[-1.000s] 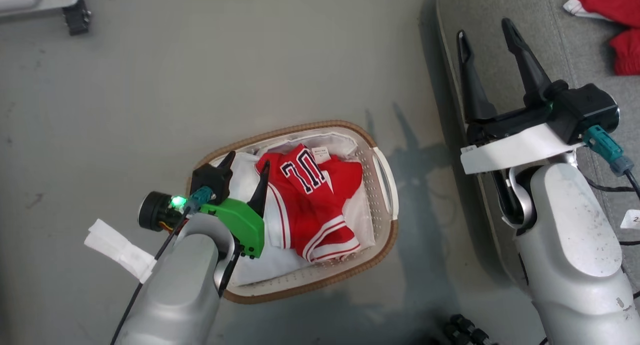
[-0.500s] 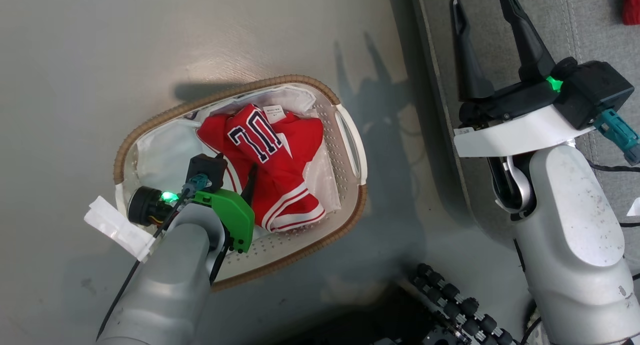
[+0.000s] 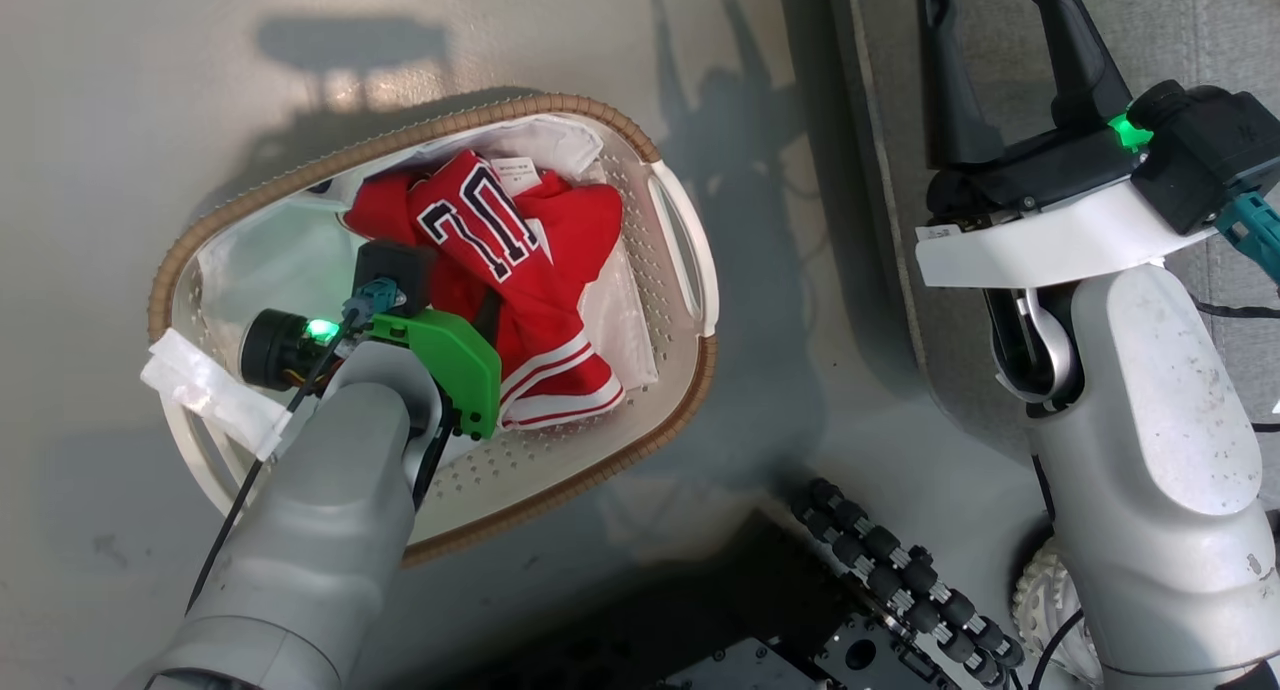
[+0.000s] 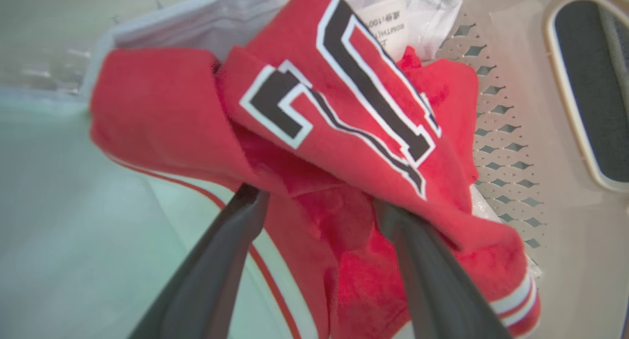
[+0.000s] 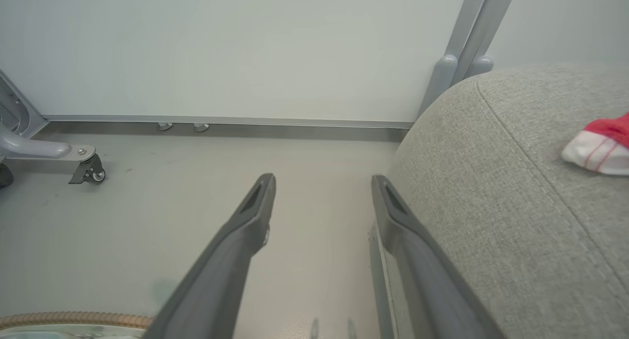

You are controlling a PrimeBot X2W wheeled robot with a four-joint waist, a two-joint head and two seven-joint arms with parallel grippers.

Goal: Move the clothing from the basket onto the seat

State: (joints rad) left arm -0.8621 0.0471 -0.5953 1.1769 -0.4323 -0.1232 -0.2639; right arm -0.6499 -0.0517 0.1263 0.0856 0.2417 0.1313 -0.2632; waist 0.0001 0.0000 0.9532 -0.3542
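A bright red jersey (image 3: pixel 520 240) with a navy number lies crumpled in the white basket (image 3: pixel 540 460) on the floor. My left gripper (image 3: pixel 445 290) reaches down into the basket and is open. In the left wrist view, its fingertips (image 4: pixel 253 196) press into the red cloth (image 4: pixel 344 132), one on each side of a fold, beside the basket's perforated wall (image 4: pixel 496 147). My right gripper (image 3: pixel 1000 60) is open and holds nothing, hanging over the left edge of the grey seat (image 3: pixel 1190 20). Another red and white garment (image 5: pixel 602 142) lies on the seat (image 5: pixel 516 206).
A white liner sheet (image 3: pixel 270 260) covers the basket's inside. My own base with black rollers (image 3: pixel 900 570) sits just below the basket. A castor leg (image 5: pixel 83 167) stands by the far wall. The basket's brown rim (image 5: pixel 73 319) shows at the right wrist view's lower left.
The head camera has tilted down, shifting the whole picture. My left gripper has gone deeper into the basket, and its fingertips now sink into the red jersey. The right gripper stays open.
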